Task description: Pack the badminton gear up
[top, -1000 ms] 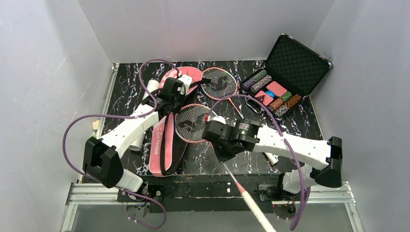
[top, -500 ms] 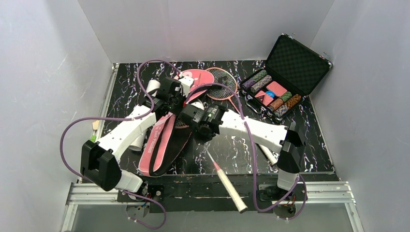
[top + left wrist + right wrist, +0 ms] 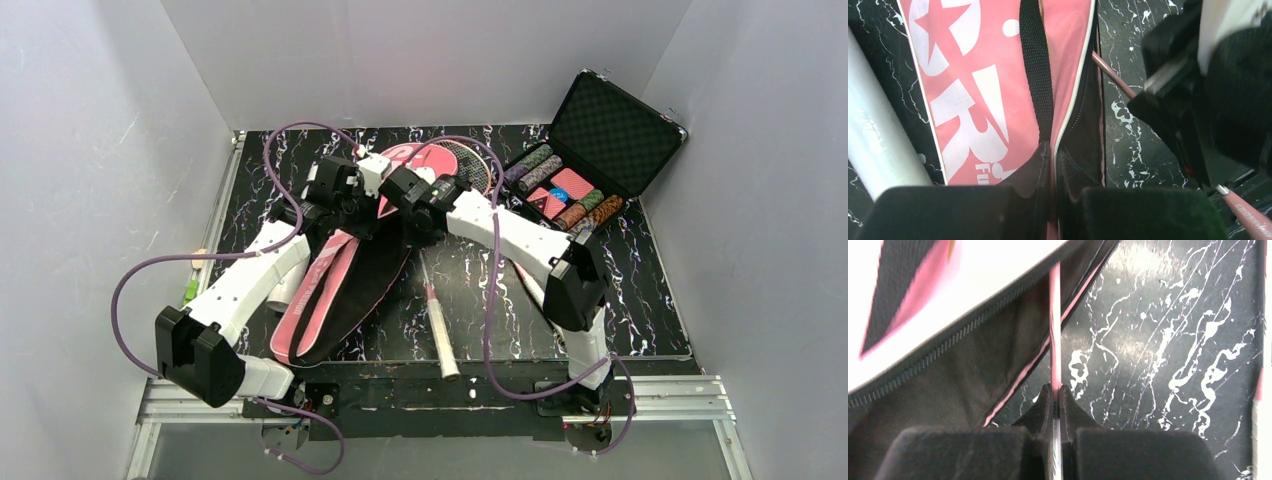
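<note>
The bag (image 3: 312, 300) is lying left of centre on the table (image 3: 640, 300). Its opening edge is being pinched beside the strap (image 3: 1035, 65) by the left gripper (image 3: 1052, 156), fingers pressed together. Being soft and limp, it is judged likely to sag shut unless lifted there. The racket (image 3: 432, 300), head hidden under the bag's flap and handle (image 3: 445, 350) pointing near, is being clamped at its thin shaft by the right gripper (image 3: 1055, 395). It is judged light, stiff and best held there. Far right, the chip case (image 3: 610, 130) is standing open, well apart. A second racket (image 3: 475, 170) is lying far, behind the right arm. The tube (image 3: 878, 140) is lying just left of the bag. The drooping flap is judged the likelier hindrance.
</note>
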You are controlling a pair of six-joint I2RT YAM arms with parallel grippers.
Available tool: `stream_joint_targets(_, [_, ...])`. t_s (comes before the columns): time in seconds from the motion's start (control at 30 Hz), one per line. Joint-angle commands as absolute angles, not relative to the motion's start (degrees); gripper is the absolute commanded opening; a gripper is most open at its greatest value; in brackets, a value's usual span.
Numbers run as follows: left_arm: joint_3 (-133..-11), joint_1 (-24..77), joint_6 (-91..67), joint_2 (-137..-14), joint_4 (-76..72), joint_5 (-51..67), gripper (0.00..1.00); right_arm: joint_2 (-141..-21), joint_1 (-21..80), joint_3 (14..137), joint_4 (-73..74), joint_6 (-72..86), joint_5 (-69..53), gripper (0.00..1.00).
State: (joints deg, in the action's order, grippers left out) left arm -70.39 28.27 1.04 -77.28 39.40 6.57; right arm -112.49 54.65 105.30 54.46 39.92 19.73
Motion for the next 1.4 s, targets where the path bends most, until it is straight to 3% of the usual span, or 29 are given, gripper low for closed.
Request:
stream_joint_targets(0.0, [-71.25, 30.57, 2.37, -75.98, 40.23, 15.49, 0.00, -116.26, 50.82, 113.07, 50.13, 44.34, 20.00, 0.01])
stream_joint_targets(0.17, [-68.42, 30.57, 1.80, -76.32, 38.63, 19.31, 0.00, -116.75, 50.01, 112.67, 46.61, 44.52, 14.45, 0.03])
stream_joint_targets(0.57, [-68.21, 30.20, 0.44, -78.94, 35.45, 20.83, 0.00, -108.05, 49.84, 98.99, 30.54, 38.58, -1.42, 0.47])
stream_joint_targets(0.7, [-69.17, 29.12, -1.25, -79.70, 35.15, 21.25, 0.00, -103.73, 48.93, 94.84, 28.64, 37.19, -3.08, 0.56])
stream_joint_targets(1.0, [-73.39, 22.14, -5.76, -79.60, 34.36, 22.78, 0.00, -92.34, 35.23, 89.51, 34.03, 32.60, -0.49, 0.64])
stream_joint_targets(1.1, [-74.19, 17.69, -9.06, -78.09, 32.74, 24.22, 0.00, -96.45, 27.41, 91.95, 42.25, 29.51, 4.56, 0.64])
stream_joint_targets(1.37, [-73.94, 13.58, -10.64, -74.83, 32.50, 25.49, 0.00, -105.17, 25.19, 92.48, 44.66, 23.72, 9.51, 0.65])
